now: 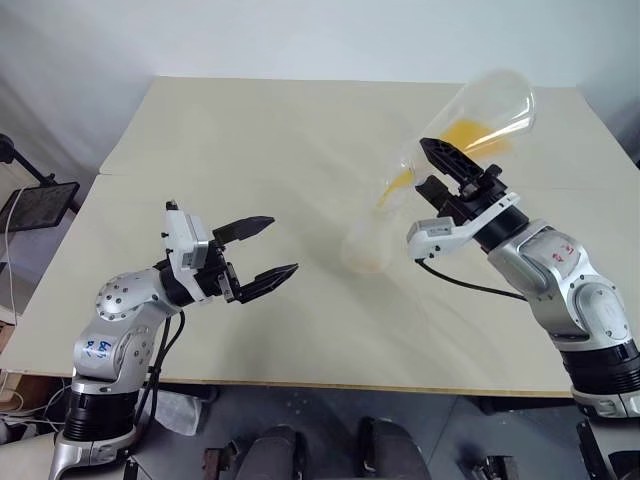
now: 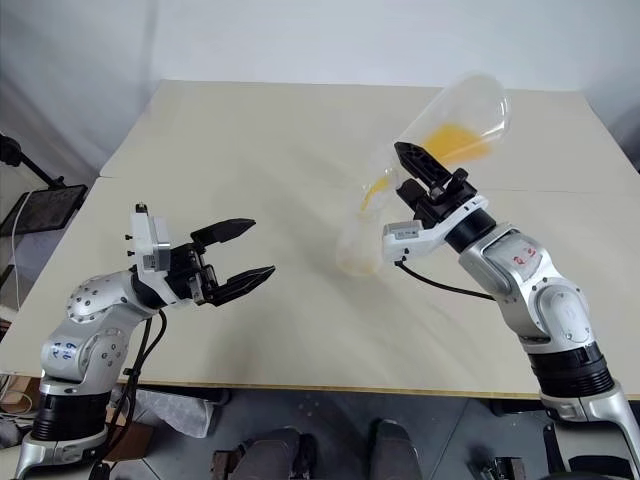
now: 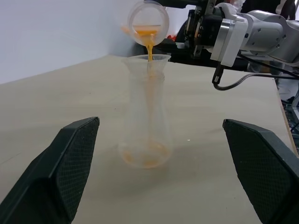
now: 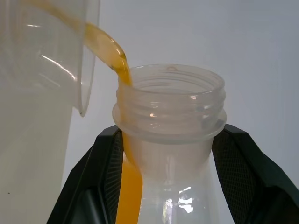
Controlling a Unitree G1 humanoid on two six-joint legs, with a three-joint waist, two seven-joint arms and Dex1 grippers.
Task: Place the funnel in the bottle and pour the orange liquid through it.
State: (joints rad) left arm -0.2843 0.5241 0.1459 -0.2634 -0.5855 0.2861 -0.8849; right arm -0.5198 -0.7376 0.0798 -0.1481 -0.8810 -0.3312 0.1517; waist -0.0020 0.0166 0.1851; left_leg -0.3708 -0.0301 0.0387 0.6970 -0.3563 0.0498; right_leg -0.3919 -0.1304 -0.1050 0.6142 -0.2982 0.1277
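Right tool clamped on the neck of a clear flask, tipped mouth-down over the middle of the tabletop. Orange liquid pools in the tilted flask and runs out as a thin stream into the funnel, which sits in the neck of the bottle. Bottle stands upright on the tabletop, just below and beside the right tool, near centre; a shallow orange layer already shows at its base. In the right wrist view the black fingers sit either side of the threaded flask neck, liquid flowing past its rim. Left tool hangs over the near left part of the tabletop, jaws spread wide, holding nothing, aimed at the bottle but well apart from it. Tabletop is plain pale beige, matte, made of two slabs with a seam running across. Plain white wall behind. A black mesh stand with cables sits off the left edge of the tabletop; grey floor below the near edge.
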